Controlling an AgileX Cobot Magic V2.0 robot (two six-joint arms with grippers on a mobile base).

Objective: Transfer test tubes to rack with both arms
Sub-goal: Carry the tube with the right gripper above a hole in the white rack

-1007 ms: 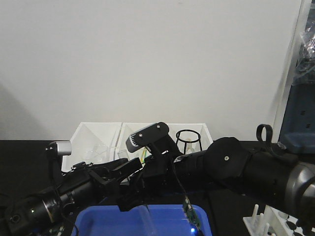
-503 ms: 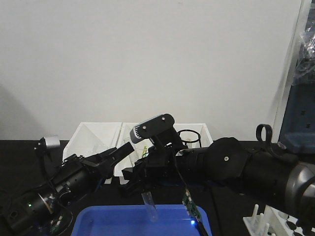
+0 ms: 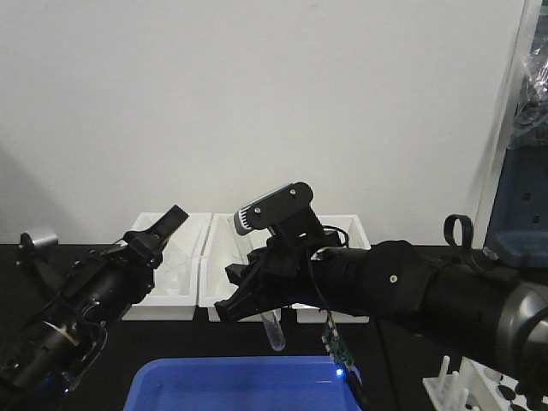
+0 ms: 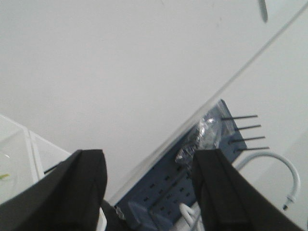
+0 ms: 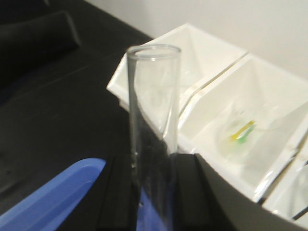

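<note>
The right arm [image 3: 428, 295] is matt black, thick and rounded, with one small silver screw [image 3: 393, 276] on the bulging joint behind its gripper. Above the wrist sits a light-grey panel [image 3: 274, 207] with two screws. Under the wrist hangs a green circuit board [image 3: 332, 344], and further back there is a black cable loop [image 3: 459, 229]. The left arm [image 3: 94, 291] is black too, with a grey cap [image 3: 38, 238] at its rear. Its fingers [image 4: 79, 192] are blunt black slabs.
</note>
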